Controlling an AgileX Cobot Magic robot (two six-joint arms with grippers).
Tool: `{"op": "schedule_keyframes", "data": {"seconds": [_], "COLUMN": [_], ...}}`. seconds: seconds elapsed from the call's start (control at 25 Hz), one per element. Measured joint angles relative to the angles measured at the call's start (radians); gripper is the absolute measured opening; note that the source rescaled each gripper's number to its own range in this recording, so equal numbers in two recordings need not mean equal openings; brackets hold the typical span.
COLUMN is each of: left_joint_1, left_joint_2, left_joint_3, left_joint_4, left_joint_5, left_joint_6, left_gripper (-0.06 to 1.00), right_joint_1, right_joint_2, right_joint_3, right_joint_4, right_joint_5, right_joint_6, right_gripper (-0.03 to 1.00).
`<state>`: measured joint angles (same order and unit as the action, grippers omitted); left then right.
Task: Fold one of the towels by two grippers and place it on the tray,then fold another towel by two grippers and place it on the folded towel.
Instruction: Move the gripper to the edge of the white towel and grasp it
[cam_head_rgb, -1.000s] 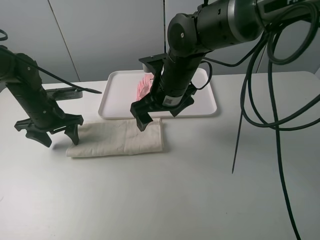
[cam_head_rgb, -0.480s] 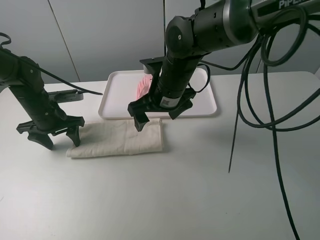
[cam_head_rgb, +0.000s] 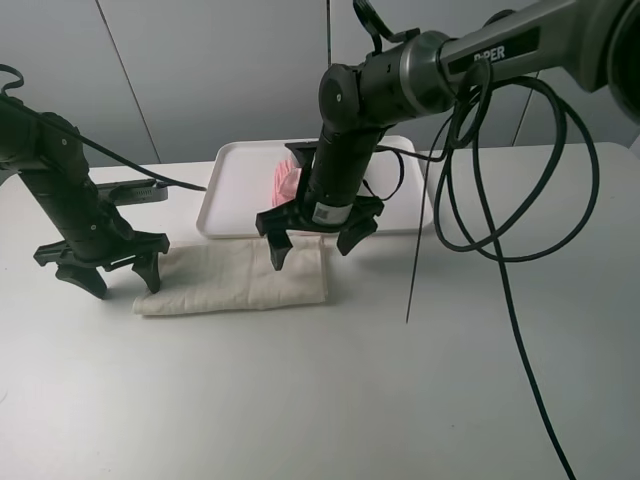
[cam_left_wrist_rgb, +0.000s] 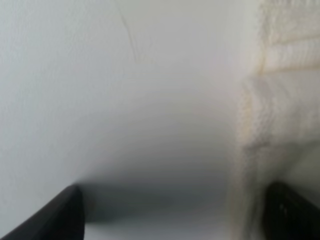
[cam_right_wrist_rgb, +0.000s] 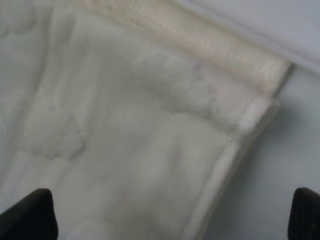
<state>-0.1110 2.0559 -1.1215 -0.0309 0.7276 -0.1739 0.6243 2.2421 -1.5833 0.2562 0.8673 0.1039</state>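
The cream towel (cam_head_rgb: 235, 275), folded into a long strip, lies on the table in front of the white tray (cam_head_rgb: 225, 195). The pink towel (cam_head_rgb: 284, 180) lies on the tray, mostly hidden by the right arm. My left gripper (cam_head_rgb: 115, 278) stands open low at the cream towel's left end, with one finger at its edge; in the left wrist view the gripper (cam_left_wrist_rgb: 175, 215) has the towel (cam_left_wrist_rgb: 280, 115) on one side. My right gripper (cam_head_rgb: 313, 250) hangs open over the towel's right end. The right wrist view shows the gripper (cam_right_wrist_rgb: 167, 215) just above the towel's corner (cam_right_wrist_rgb: 125, 130).
A black cable (cam_head_rgb: 420, 230) hangs from the right arm down toward the table right of the towel. A dark flat object (cam_head_rgb: 135, 188) is fixed to the left arm. Grey wall panels stand behind the table.
The right arm has shifted and turned slightly, bringing its open gripper lower over the cream towel's right end. The hanging cable swung left. The left gripper has hardly moved.
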Motion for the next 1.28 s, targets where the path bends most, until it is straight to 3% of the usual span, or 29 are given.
{"op": "schedule_keyframes", "data": {"seconds": [0.16,0.44,0.6,0.8,1.28], "left_joint_1": [0.000,0.000,0.000,0.000,0.000], "left_joint_2": [0.000,0.000,0.000,0.000,0.000], "left_joint_3": [0.000,-0.001,-0.001,-0.001,-0.001], "left_joint_4": [0.002,0.004,0.004,0.004,0.004], "left_joint_5": [0.000,0.000,0.000,0.000,0.000], "left_joint_6": [0.004,0.015,0.016,0.016,0.018], "left_gripper": [0.93,0.93,0.93,0.93,0.93], "right_joint_1": [-0.057,-0.055,-0.023,0.011,0.033], "right_joint_2": [0.019,0.021,0.021,0.021,0.021], "right_joint_3": [-0.001,-0.001,-0.002,-0.002,-0.002], "right_joint_4": [0.020,0.015,-0.038,-0.192,-0.201], "right_joint_5": [0.023,0.029,0.025,0.023,0.023], "right_joint_6": [0.004,-0.006,-0.001,0.089,0.132], "right_gripper": [1.00,0.98,0.98,0.98,0.92]}}
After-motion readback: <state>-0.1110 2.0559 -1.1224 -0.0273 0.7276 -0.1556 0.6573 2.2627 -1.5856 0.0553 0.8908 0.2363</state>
